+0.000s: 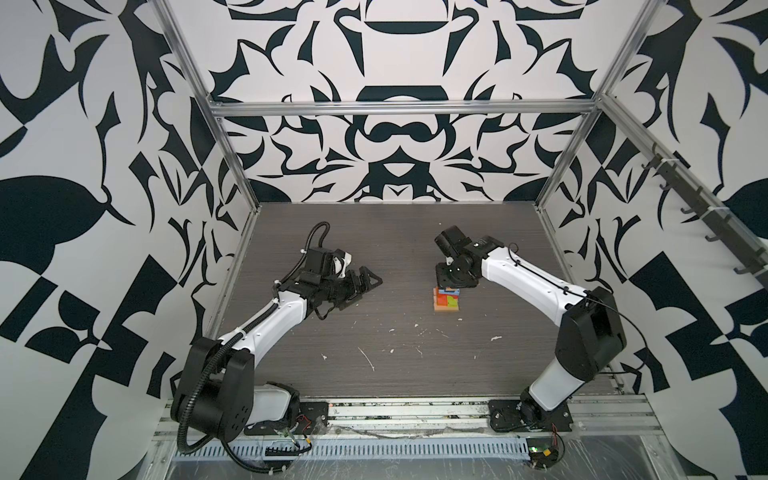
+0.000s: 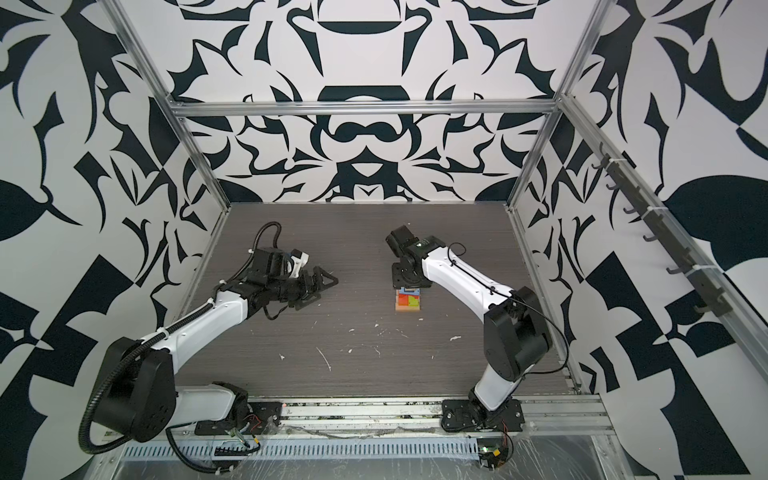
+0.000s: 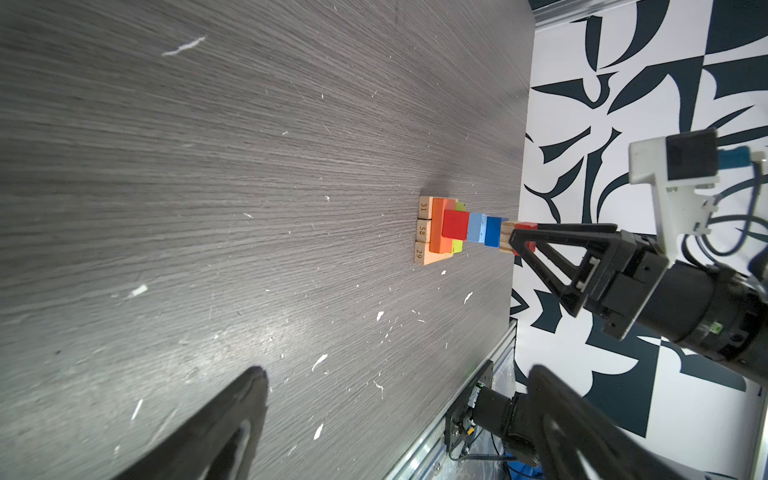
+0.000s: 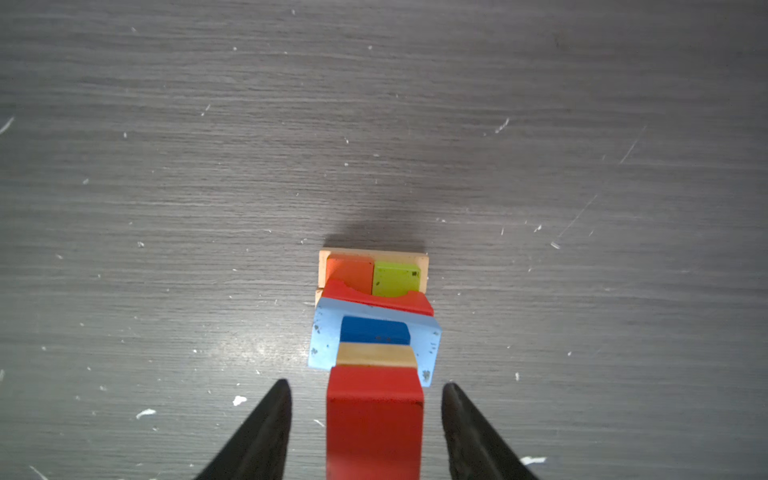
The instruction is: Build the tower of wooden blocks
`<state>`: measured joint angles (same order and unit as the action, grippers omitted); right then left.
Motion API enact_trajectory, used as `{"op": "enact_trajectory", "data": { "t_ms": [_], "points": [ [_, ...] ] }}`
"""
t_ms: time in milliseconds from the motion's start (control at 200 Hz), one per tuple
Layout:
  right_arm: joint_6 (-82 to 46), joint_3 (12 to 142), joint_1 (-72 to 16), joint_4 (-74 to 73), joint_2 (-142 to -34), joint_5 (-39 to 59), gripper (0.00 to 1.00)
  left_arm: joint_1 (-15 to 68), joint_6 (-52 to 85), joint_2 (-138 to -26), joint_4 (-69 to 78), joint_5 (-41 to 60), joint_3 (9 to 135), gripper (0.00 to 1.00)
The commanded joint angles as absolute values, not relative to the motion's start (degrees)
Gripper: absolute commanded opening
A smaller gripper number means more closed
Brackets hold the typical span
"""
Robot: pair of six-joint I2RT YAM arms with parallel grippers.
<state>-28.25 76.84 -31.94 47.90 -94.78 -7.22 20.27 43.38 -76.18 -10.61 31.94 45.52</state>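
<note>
On the grey table (image 1: 395,353), a little right of the middle, the wood block tower (image 1: 447,300) is standing upright on its tan base. The right gripper (image 4: 368,384) is hovering over it, its jaws standing apart from the top red cube (image 4: 374,419), gripping nothing. The left gripper (image 1: 361,291) is sitting wide open and empty, well apart to the left.

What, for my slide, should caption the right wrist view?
Right gripper open, flanking the red cube atop the wood block tower.
</note>
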Motion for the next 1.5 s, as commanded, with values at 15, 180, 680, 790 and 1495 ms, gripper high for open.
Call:
{"op": "enact_trajectory", "data": {
  "t_ms": [15, 180, 680, 790, 1495],
  "points": [
    [-27.1, 78.7, -31.7, 47.7, -91.0, -7.9, 0.70, 20.3, 40.8, -75.5, -14.7, 31.5, 49.6, 1.00],
    [-25.3, 77.9, -31.7, 45.8, -87.6, -9.7, 0.90, 20.3, 37.4, -75.4, -19.5, 29.4, 53.3, 0.99],
    [-22.1, 69.8, -25.1, 34.6, -81.1, -21.1, 0.99, 19.5, 22.6, -73.5, -28.0, 7.8, 64.7, 1.00],
    [-22.0, 66.6, -21.9, 30.5, -80.1, -24.1, 0.99, 17.4, 19.3, -71.5, -23.4, 3.4, 61.9, 1.00],
    [-17.4, 41.7, -1.2, -2.6, -80.8, -20.8, 0.99, -4.4, 3.2, -77.2, 15.6, -0.3, 33.8, 0.99]
  ]
}}
